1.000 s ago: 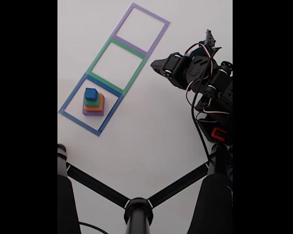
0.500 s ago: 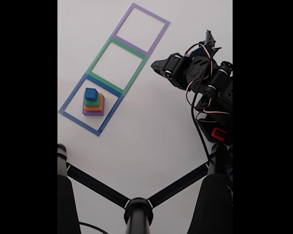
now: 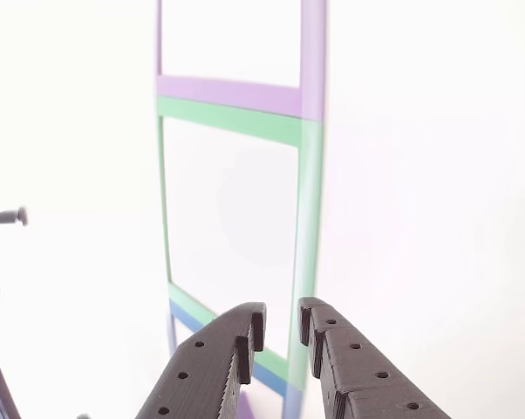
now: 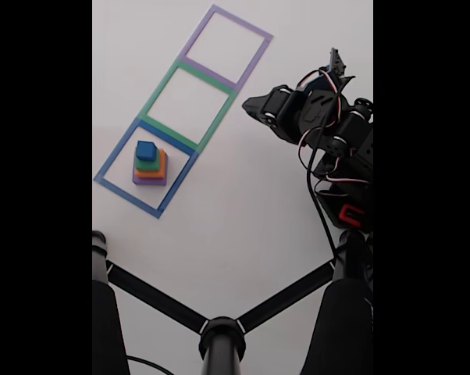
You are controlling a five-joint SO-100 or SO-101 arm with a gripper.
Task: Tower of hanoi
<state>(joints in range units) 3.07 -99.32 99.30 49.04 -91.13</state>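
Four graded blocks are seen stacked as one tower in the fixed view: the purple block (image 4: 149,180) at the bottom, the orange block (image 4: 151,169) on it, the green block (image 4: 147,163) above, and the blue cube (image 4: 146,150) on top. The tower stands inside the blue tape outline (image 4: 112,159), the nearest of three adjoining outlines on the white table (image 4: 243,219); the green tape outline (image 4: 158,89) and the purple tape outline (image 4: 254,51) lie beyond it. The arm (image 4: 329,133) is folded at the right edge, well apart from the tower. In the other view the gripper (image 3: 282,323) is seen held over the green outline, its dark fingers (image 3: 358,367) set narrowly apart with nothing between them.
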